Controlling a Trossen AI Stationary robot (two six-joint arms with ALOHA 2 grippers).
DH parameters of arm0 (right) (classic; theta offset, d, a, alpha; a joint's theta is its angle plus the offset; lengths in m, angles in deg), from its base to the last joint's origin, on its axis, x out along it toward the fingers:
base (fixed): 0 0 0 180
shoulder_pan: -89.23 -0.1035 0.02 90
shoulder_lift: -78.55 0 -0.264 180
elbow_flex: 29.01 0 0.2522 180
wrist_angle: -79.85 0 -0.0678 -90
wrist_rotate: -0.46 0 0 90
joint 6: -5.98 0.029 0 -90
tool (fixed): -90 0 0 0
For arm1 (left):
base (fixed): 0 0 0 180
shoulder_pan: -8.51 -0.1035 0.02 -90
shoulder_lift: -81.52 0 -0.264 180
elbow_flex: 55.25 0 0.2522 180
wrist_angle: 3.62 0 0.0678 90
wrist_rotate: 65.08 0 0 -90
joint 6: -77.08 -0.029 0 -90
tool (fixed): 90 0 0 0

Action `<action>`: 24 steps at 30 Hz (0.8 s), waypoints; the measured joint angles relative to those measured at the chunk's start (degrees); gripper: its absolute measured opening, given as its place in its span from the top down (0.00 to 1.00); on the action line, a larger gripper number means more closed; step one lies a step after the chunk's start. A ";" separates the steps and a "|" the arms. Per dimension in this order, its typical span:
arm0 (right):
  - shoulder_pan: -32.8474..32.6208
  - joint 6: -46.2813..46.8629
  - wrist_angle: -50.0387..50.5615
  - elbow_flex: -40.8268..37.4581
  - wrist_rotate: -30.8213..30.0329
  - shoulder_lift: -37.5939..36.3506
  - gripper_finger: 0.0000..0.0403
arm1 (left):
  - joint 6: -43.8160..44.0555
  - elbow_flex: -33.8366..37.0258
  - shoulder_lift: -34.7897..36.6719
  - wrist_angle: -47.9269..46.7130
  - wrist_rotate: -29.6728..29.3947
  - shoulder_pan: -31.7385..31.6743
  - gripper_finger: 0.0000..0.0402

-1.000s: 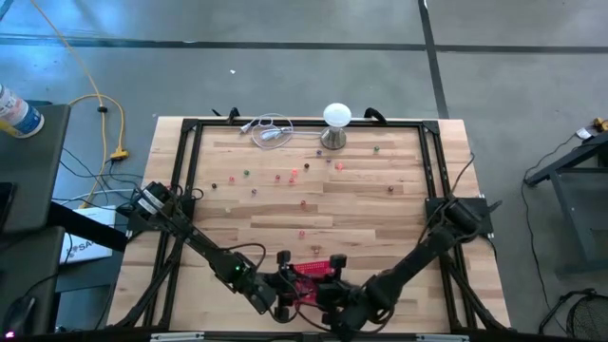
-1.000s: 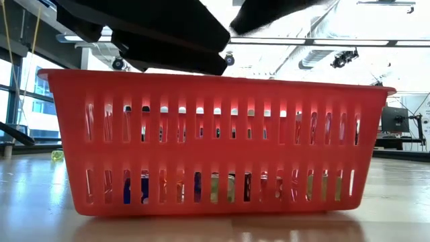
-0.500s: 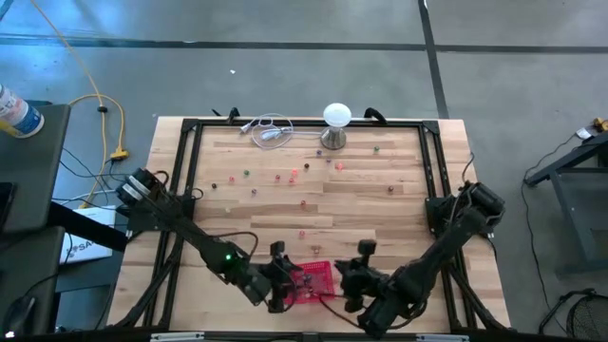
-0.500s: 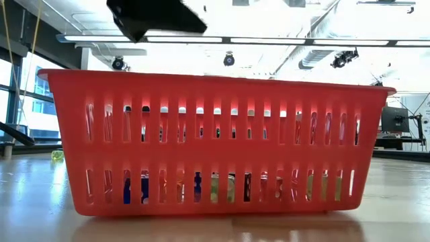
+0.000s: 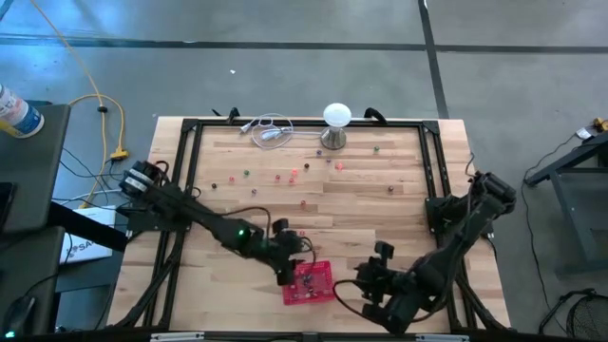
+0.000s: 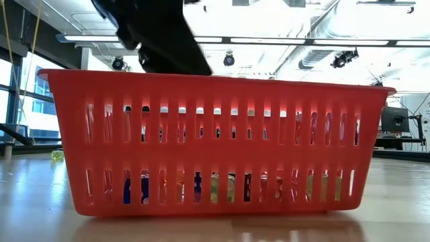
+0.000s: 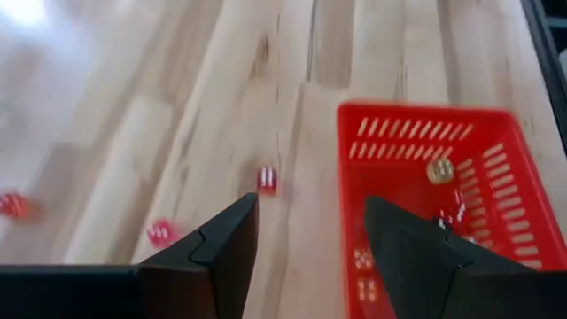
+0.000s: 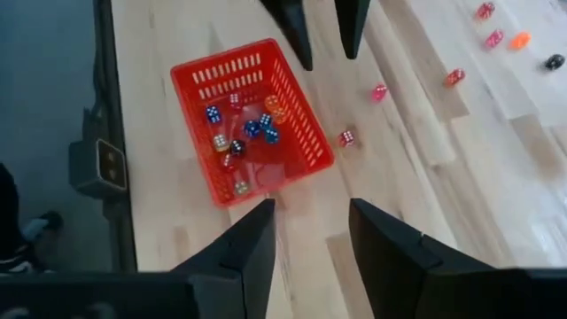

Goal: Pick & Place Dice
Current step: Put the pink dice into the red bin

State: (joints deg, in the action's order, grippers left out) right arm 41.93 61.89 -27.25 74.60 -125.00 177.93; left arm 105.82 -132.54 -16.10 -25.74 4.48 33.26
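Observation:
A red mesh basket (image 5: pixel 309 283) stands on the wooden table near its front edge, with several dice (image 8: pixel 252 124) on its floor. More dice (image 5: pixel 302 202) lie scattered across the table's middle and far part, one red die (image 7: pixel 266 180) close to the basket. My left gripper (image 7: pixel 310 213) hovers open over the table beside the basket's far left corner. My right gripper (image 8: pixel 310 208) hangs open above the table to the basket's right, looking back at it. Neither has anything between its fingers.
A white ball-topped metal stand (image 5: pixel 336 123) and a coiled white cable (image 5: pixel 271 130) sit at the far edge. A black frame (image 5: pixel 190 152) borders the tabletop. In the low view the basket (image 6: pixel 215 141) fills the picture. Bare wood lies to the basket's left and right.
My right gripper has left the spot above the basket, rising and going toward the table's right edge. My left gripper has gone from the basket's near left side toward the far edge, rising a little. The basket has stayed in place.

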 joint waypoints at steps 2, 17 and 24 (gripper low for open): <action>-1.64 1.48 1.07 0.00 -0.91 -0.06 0.66 | 2.56 0.00 0.44 -2.96 4.36 -2.24 0.51; -8.62 4.22 3.43 0.00 -7.42 0.25 0.68 | -6.35 0.00 0.14 -7.97 13.41 -11.87 0.51; -8.60 1.01 3.64 0.00 -9.84 0.25 0.67 | -26.79 0.00 0.06 -8.25 13.41 -11.33 0.51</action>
State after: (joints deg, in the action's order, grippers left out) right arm 33.33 62.90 -23.61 74.60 -134.84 178.18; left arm 79.03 -132.54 -16.03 -33.99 17.90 21.93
